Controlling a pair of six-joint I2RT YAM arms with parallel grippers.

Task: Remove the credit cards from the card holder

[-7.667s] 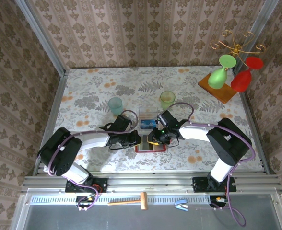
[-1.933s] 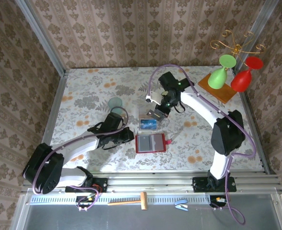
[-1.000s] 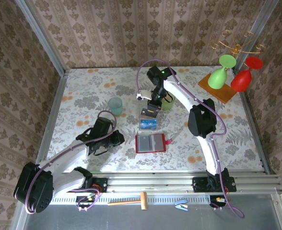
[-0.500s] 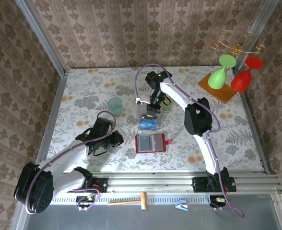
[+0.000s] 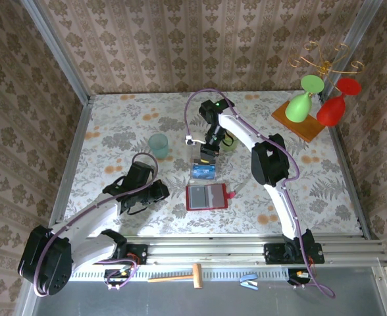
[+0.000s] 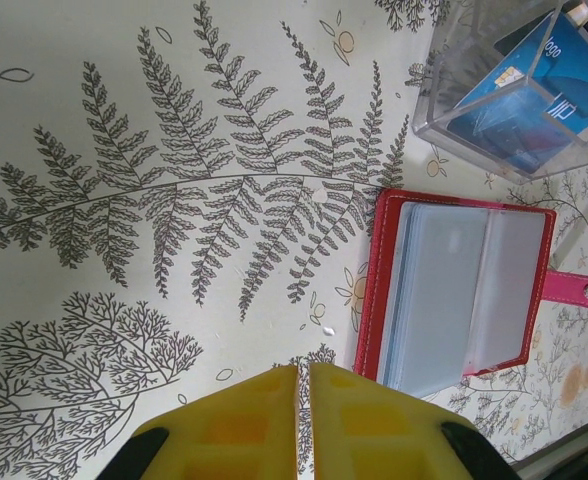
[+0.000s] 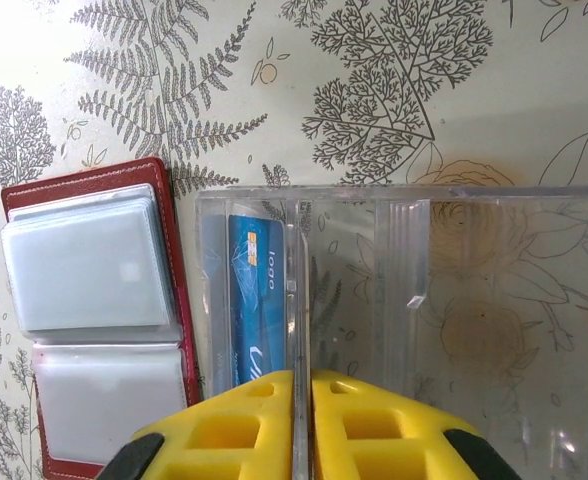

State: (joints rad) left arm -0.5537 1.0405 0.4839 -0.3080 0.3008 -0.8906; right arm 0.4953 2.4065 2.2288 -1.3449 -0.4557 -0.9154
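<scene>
Hard to say what the thin line rising from the slit of the right gripper is: perhaps a card seen edge-on, perhaps a wall of the clear box. Cannot tell, then, whether anything is pinched there. Jaws narrow, barely a hair apart.

Cut off by the frame edge in the right wrist view: one end of the card holder, lying open and flat on the table, grey pocket panels facing up. Partly veiled by clear plastic, just beyond the card holder: blue card, leaning inside the box.

Left gripper slightly open, holding nothing, hanging to the left of the card holder and apart from it.

Since a second ago: right gripper drawn a little nearer the card holder, over the box; left gripper unmoved.
</scene>
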